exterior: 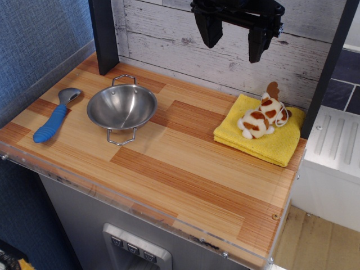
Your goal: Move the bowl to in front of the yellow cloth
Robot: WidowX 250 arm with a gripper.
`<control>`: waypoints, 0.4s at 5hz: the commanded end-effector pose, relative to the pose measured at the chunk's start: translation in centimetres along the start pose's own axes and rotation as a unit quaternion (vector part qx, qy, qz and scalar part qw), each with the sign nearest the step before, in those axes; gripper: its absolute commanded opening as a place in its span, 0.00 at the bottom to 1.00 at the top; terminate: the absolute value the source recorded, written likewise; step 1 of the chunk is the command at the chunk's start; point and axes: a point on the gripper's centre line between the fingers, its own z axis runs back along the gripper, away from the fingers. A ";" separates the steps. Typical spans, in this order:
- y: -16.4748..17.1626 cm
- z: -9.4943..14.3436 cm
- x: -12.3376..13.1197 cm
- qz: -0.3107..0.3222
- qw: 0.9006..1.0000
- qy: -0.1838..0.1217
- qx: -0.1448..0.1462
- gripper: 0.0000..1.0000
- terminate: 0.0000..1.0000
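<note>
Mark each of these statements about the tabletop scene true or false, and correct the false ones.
1. The bowl sits on the yellow cloth. False: it stands on the bare table, well to the cloth's left.
2. A plush toy lies on the cloth. True.
3. The gripper holds the bowl. False: it hangs open above the table, holding nothing.
4. The spoon lies left of the bowl. True.
5. The spoon is inside the bowl. False: it lies on the table beside it.
</note>
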 end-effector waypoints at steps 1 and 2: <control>0.0 0.0 0.0 0.000 1.000 0.000 0.000 1.00 0.00; 1.5 -0.6 -0.7 0.003 0.999 0.013 0.029 1.00 0.00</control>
